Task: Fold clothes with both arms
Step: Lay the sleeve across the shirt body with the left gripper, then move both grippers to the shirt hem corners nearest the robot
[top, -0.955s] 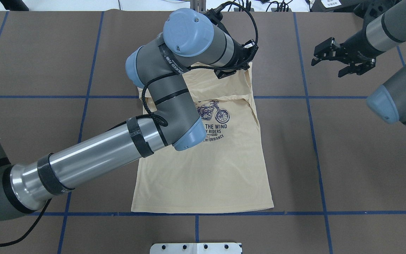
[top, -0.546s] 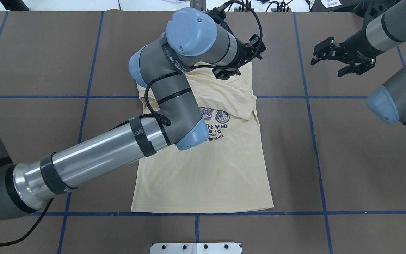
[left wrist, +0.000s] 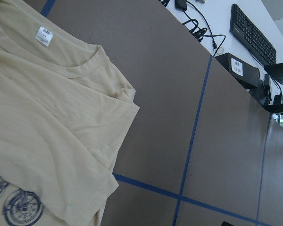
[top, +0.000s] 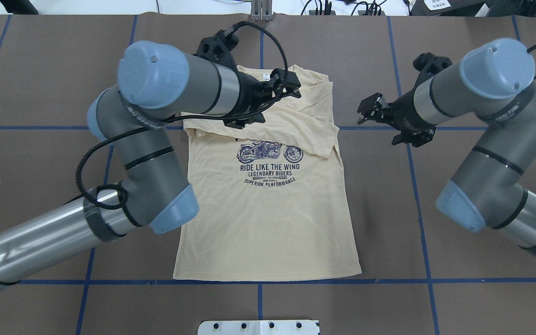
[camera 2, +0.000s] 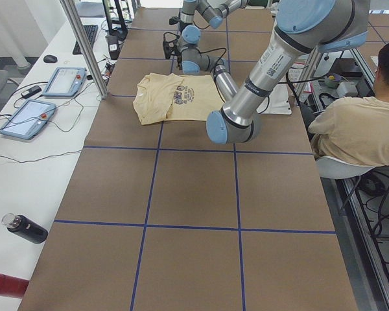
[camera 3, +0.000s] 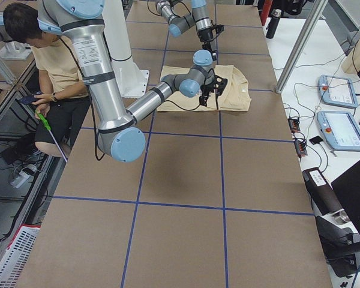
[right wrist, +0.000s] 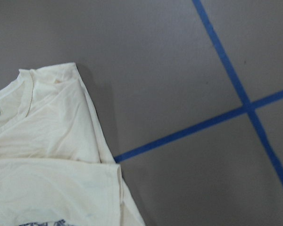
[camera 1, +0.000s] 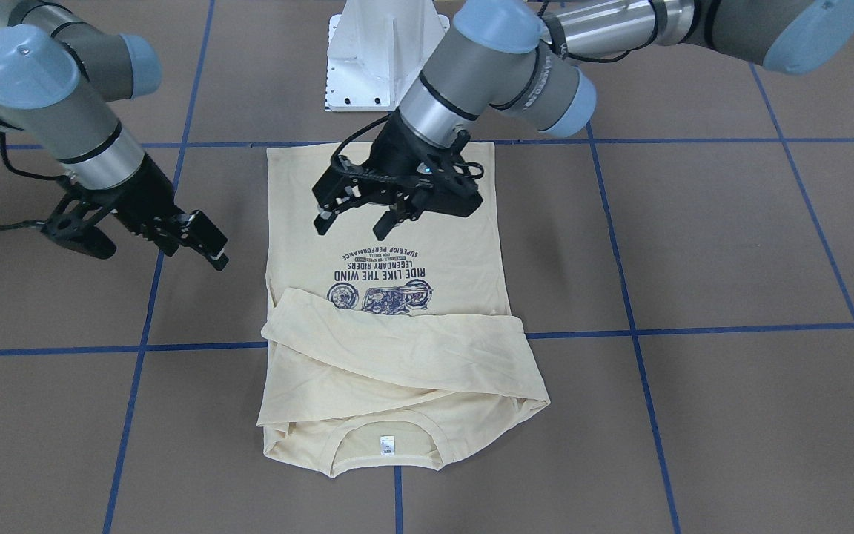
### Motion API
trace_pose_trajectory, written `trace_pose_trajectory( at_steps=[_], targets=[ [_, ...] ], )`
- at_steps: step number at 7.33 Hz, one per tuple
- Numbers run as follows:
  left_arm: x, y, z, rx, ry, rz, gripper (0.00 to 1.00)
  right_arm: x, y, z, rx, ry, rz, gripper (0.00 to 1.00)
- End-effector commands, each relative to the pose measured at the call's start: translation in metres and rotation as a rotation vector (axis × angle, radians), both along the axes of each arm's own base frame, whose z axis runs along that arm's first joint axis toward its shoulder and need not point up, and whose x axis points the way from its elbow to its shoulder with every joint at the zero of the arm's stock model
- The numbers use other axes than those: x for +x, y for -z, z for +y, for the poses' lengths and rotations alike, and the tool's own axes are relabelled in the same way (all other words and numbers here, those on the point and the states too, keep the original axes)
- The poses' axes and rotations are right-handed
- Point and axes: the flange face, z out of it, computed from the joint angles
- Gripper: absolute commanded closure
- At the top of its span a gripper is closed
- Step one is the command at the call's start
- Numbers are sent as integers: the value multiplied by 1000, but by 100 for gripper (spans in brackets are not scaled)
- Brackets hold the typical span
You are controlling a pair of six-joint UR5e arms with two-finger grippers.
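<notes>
1. The left hand (camera 1: 353, 219) hangs above the upper half of the T-shirt (top: 268, 218). Its fingers are spread, there is nothing between them, and I see no contact with the cloth. It appears free to take a fresh hold, probably at the near left hem corner.
2. The T-shirt lies flat and print-up in the middle of the desk (top: 458, 223), with the hem near the robot and the collar far from it. The neck label (camera 1: 387, 443) shows inside the collar.
3. A sleeve (camera 1: 397, 348) is laid across the chest and covers the top of the motorcycle print (top: 270, 151). With the sleeve turned in, the body forms a narrow column. That shape suits a crosswise fold, hem towards collar.
4. The right hand (top: 379, 126) sits just beside the shirt's far right shoulder, over bare desk. Its fingers are wide apart, it is empty, and it touches nothing.
5. The right wrist view looks down on that shoulder corner, so I judge this hand is passing it on the way to the near right hem corner.
6. One hand on each near corner would keep the fold square and stop the loose sleeve from sliding out.
</notes>
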Motion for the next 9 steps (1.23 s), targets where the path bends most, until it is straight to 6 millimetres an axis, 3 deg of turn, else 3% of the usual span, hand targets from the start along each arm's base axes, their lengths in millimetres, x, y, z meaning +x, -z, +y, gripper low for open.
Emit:
trace_pose_trajectory(
  at_steps=[1, 2, 4, 6, 9],
  targets=[
    [-35, -57, 23, 43, -12, -55, 2, -54, -21, 134, 4, -44, 69, 0],
    [-36, -69, 23, 37, -13, -71, 2, -72, -26, 167, -59, -78, 62, 0],
    [-35, -71, 24, 34, -13, -73, 2, -105, -35, 222, -113, -133, 63, 3],
    [-33, -71, 24, 34, -16, -73, 2, -114, -46, 245, -137, -121, 80, 6],
    [-32, -71, 25, 34, -16, -73, 2, -117, -51, 247, -140, -120, 95, 12]
  ],
)
